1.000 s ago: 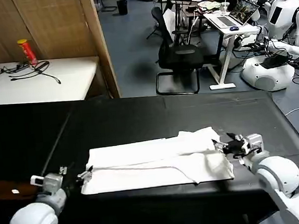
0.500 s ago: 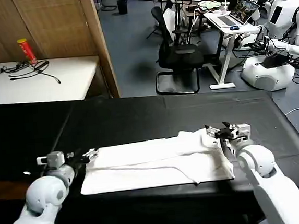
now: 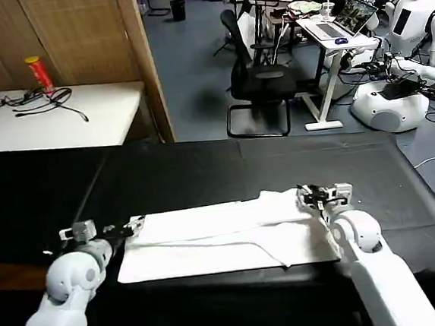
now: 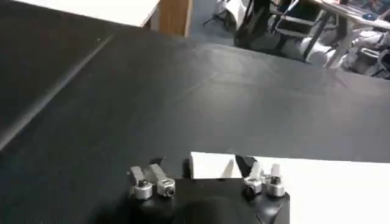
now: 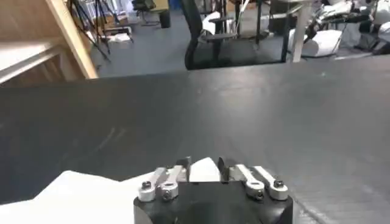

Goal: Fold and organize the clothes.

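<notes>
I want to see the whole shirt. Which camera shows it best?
The head view: the white T-shirt lies there whole, folded into a long strip on the black table. Each wrist view catches just one white corner by the left gripper or right gripper.

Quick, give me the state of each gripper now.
Left gripper: open, fingers straddling the far left corner of the T-shirt.
Right gripper: nearly closed, at the T-shirt's far right corner, holding nothing.
</notes>
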Tool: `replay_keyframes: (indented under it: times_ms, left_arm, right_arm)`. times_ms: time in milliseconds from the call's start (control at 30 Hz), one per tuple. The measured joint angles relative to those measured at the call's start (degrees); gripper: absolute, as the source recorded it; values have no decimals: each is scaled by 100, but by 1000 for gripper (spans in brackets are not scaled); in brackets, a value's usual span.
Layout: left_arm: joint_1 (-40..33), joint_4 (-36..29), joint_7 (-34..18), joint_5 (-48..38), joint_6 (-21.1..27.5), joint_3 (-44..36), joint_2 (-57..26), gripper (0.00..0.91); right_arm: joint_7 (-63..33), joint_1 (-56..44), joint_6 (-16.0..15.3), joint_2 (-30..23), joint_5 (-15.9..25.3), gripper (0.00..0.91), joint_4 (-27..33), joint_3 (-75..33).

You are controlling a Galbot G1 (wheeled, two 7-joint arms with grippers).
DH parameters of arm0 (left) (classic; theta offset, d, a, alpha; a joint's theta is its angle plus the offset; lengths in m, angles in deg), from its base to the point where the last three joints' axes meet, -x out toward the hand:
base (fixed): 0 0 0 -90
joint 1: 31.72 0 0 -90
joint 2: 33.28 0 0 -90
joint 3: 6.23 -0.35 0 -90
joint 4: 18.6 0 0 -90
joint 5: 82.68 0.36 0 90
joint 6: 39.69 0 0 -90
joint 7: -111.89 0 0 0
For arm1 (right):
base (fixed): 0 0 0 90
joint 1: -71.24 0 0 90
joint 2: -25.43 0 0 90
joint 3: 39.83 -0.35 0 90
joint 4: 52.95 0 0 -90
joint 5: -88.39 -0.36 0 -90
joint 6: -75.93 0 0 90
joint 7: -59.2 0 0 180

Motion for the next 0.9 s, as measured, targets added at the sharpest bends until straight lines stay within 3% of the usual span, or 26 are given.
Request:
replay_keyframes:
  times_ms: [267, 467, 500, 533, 567, 600, 900]
  left_arm:
    - [-50, 27, 341, 752, 12, -154, 51, 0]
    - [-203, 174, 457, 1461, -415, -349, 44, 0]
    - [-239, 206, 452, 1492, -461, -375, 49, 302]
    - [-274, 229, 442, 1510, -502, -392, 53, 878]
    - [-303, 239, 427, 1523, -540, -400, 54, 878]
    - [-309, 237, 409, 1533, -576, -403, 54, 878]
    - [-183, 66, 454, 1674, -769, -342, -90, 878]
  right_arm:
    - [-252, -198, 278, -156, 399, 0, -211, -103]
    - [-424, -307, 353, -314, 656, 0, -319, -202]
    - [-417, -318, 336, -325, 657, 0, -329, -211]
    - [-385, -337, 286, -332, 636, 88, -351, -226]
    - [-344, -359, 223, -332, 603, 371, -381, -239]
    - [-311, -379, 183, -327, 582, 878, -404, -244]
    - [1, -553, 95, -108, 469, 878, -762, -370]
